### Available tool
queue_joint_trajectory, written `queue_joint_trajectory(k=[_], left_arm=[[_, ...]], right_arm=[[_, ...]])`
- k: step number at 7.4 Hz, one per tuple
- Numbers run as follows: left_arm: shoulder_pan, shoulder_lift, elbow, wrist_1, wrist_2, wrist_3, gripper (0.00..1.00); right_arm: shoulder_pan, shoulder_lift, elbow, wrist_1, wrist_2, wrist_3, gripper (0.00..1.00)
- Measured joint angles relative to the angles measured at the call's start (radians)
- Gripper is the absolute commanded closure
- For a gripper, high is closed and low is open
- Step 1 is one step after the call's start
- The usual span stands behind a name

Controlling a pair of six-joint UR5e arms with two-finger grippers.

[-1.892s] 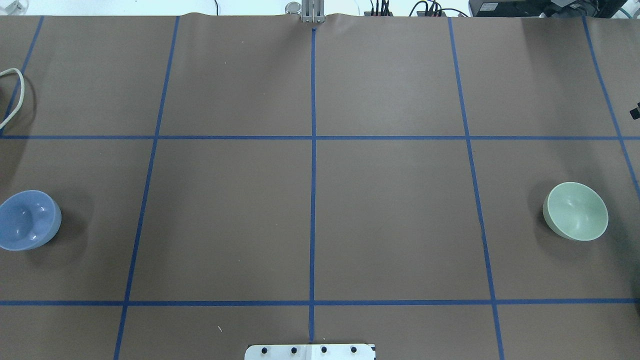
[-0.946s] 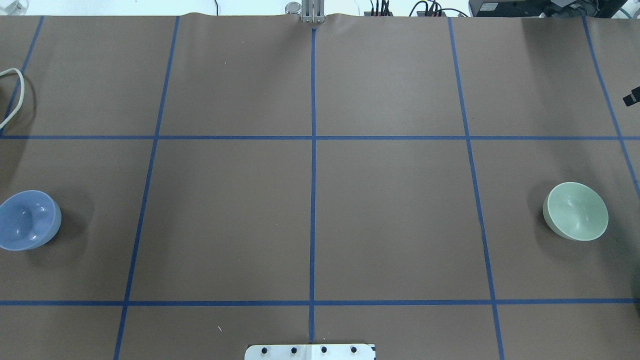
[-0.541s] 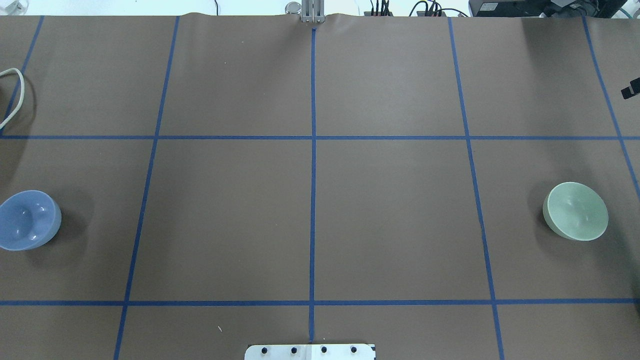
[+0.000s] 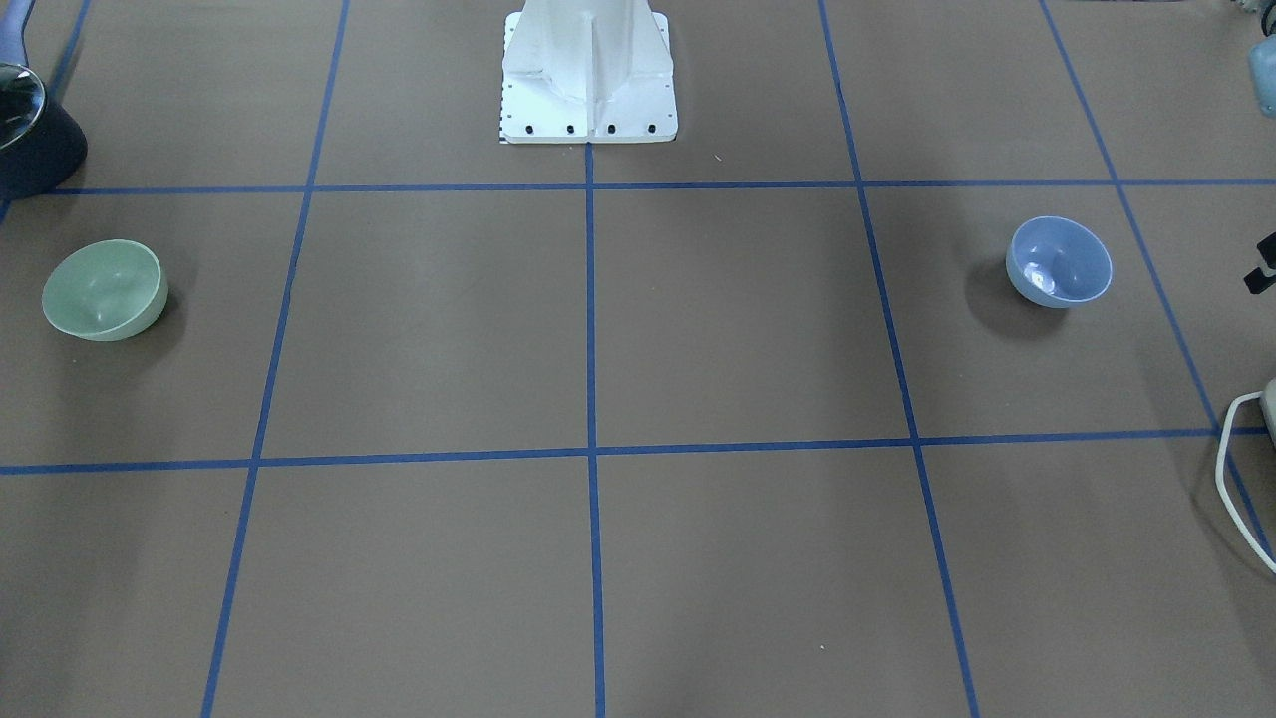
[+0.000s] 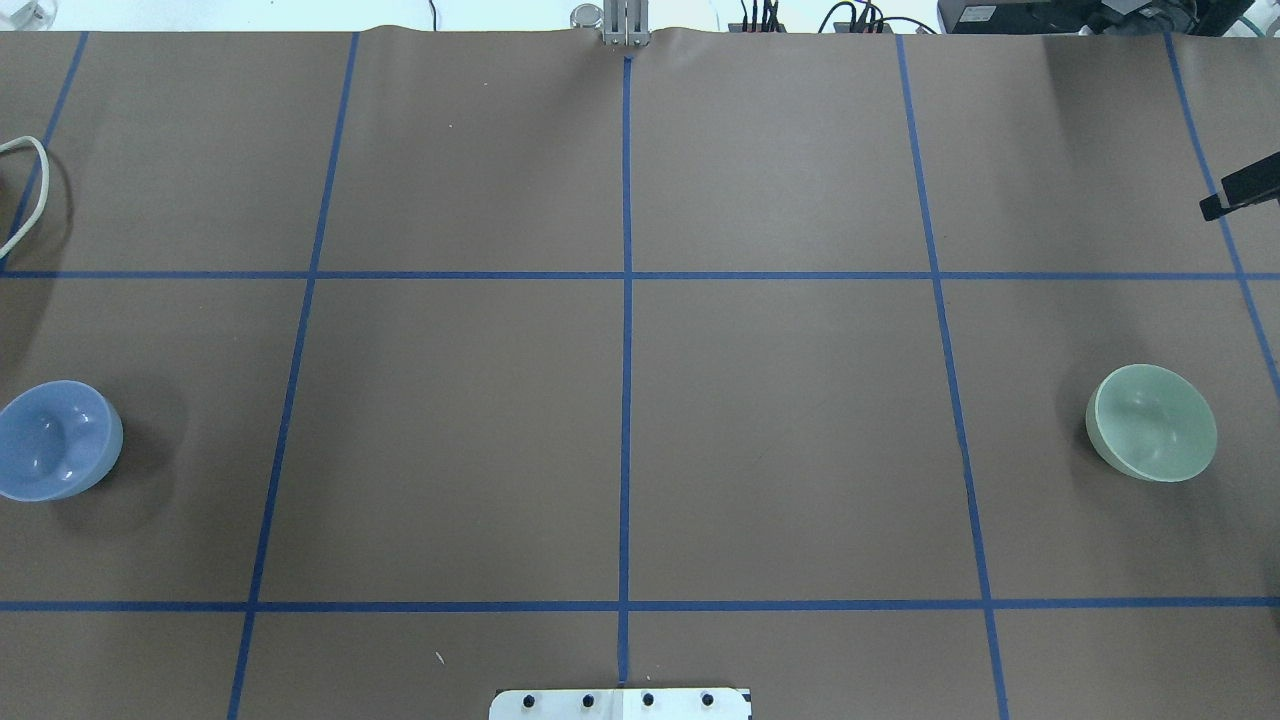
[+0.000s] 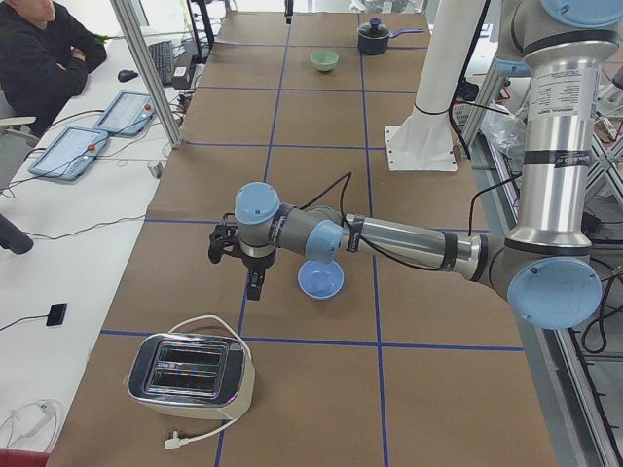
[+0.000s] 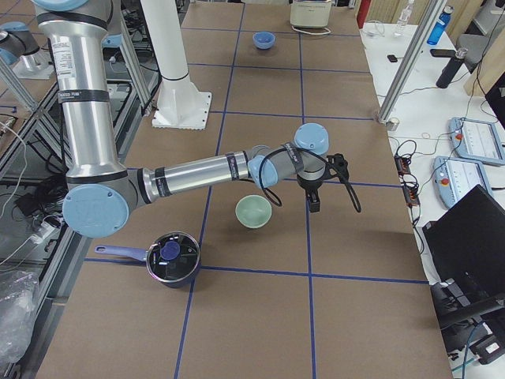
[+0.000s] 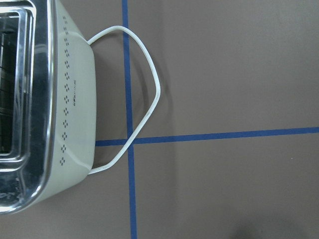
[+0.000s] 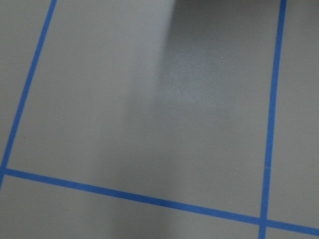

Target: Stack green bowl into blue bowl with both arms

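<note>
The green bowl (image 5: 1152, 422) stands upright at the table's right side; it also shows in the front view (image 4: 104, 289) and the right side view (image 7: 253, 212). The blue bowl (image 5: 58, 440) stands upright at the far left, and shows in the front view (image 4: 1059, 261) and the left side view (image 6: 320, 280). My right gripper (image 5: 1215, 205) shows only as a black tip at the right edge, beyond the green bowl (image 7: 314, 204). My left gripper (image 6: 255, 288) hangs just beyond the blue bowl. I cannot tell whether either is open. Both bowls are empty and apart.
A toaster (image 6: 190, 379) with a white cord (image 5: 25, 190) sits beyond the blue bowl and takes up the left part of the left wrist view (image 8: 40, 109). A dark lidded pot (image 7: 173, 257) stands by the green bowl. The white pedestal (image 4: 588, 70) is at the robot's edge. A person (image 6: 39, 58) sits nearby.
The black tip of my right gripper has come further into the overhead view from the right edge. Both bowls have stayed where they were.
</note>
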Motion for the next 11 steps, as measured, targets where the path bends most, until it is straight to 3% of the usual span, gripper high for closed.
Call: queue_joint_trajectory(k=[3,5,8,11], left_arm=[[0.106,0.02,0.108,-0.248,0.033,-0.149,0.02],[0.136,0.073,0.131,-0.36,0.044,-0.183,0.02],[0.177,0.13,0.135,-0.476,0.054,-0.254,0.02],[0.276,0.154,0.136,-0.575,0.124,-0.368,0.02]], right_arm=[[-0.125,-0.024,0.074,-0.007,-0.002,0.133,0.0],[-0.185,-0.107,0.117,0.022,-0.014,0.171,0.0],[-0.174,-0.248,0.094,0.101,-0.038,-0.012,0.0],[-0.147,-0.255,0.054,0.107,-0.041,-0.081,0.0]])
